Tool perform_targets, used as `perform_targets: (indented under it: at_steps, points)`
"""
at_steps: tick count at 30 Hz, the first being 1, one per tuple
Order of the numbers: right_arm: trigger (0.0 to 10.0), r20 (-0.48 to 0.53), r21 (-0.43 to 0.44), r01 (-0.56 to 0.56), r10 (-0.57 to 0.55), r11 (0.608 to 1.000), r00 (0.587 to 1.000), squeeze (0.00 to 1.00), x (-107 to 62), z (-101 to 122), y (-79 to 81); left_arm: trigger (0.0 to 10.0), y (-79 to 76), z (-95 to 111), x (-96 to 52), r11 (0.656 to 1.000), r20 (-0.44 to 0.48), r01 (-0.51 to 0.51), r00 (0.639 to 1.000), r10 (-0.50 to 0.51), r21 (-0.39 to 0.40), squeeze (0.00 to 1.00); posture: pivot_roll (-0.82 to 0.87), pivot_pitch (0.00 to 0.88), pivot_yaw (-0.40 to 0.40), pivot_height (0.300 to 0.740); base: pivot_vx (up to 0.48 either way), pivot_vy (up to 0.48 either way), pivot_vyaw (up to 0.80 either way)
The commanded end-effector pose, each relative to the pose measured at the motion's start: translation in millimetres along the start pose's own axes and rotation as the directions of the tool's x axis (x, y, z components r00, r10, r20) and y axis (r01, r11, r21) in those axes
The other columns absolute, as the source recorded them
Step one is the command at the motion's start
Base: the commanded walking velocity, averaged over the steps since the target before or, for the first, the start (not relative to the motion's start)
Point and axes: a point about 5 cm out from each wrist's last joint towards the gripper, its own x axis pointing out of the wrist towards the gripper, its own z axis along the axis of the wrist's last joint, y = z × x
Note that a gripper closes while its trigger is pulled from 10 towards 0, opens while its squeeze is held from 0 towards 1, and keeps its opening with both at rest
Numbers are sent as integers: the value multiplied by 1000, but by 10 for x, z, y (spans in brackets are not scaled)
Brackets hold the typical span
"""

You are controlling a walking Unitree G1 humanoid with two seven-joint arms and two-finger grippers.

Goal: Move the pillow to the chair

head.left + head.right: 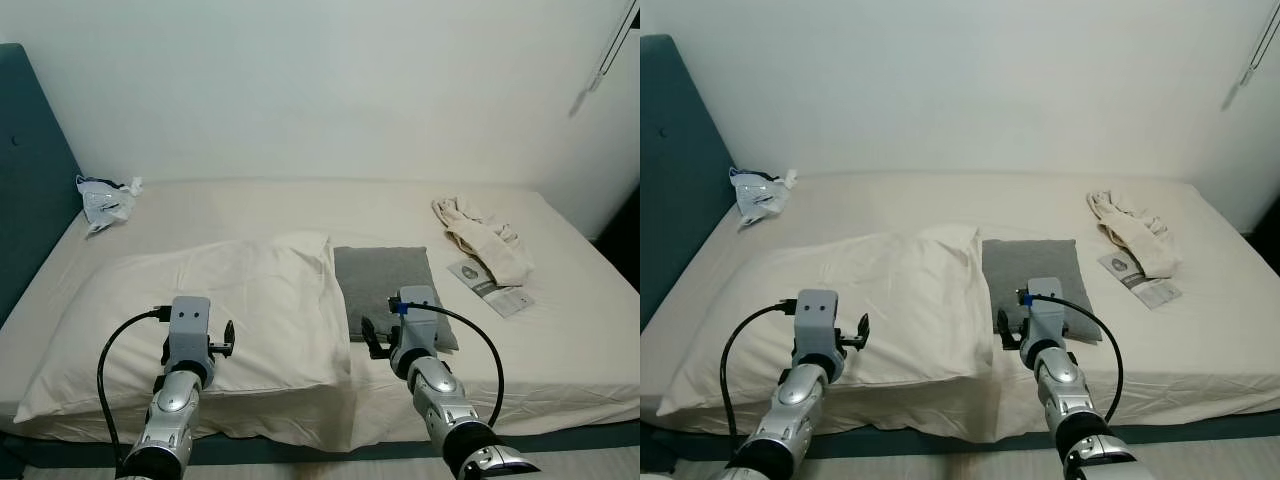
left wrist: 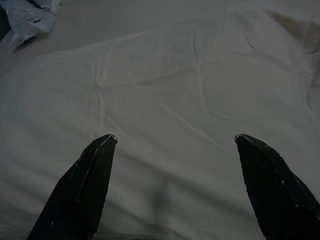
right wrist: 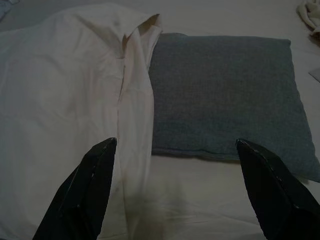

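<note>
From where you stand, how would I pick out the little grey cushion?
Start at the bed against the white wall. Near its front edge lies a large white pillow; the grey cushion lies flat against its right side, smaller, square and the only dark thing on the sheet.

A big pillow lies on the bed, at about 9 o'clock from the middle. A small cushion lies just beside it, at its 3 o'clock side. A rumpled cloth sits at 2 o'clock, with a leaflet next to it, nearer the robot. A crumpled bag lies far back at 10 o'clock, by the headboard.
</note>
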Motion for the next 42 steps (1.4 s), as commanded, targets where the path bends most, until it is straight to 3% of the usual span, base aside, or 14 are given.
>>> perform_targets:
  at_steps: [1,20,42]
  points:
    - [10000,-17,-4,8,-8,1000,1000,0,-7,-31,-21,10000,72,-9,9,999,-22,-32,999,32,19,0,-23,36,-55,740,0,0,0]
    - [10000,-18,3,-12,12,1000,1000,0,5,-36,67,10000,99,-7,20,999,-33,-27,999,27,18,0,-37,33,-38,740,0,0,0]
    - [10000,-19,-12,-8,8,1000,1000,0,10,-21,43,10000,61,15,45,999,-29,-30,999,31,27,0,-39,26,-51,740,0,0,0]
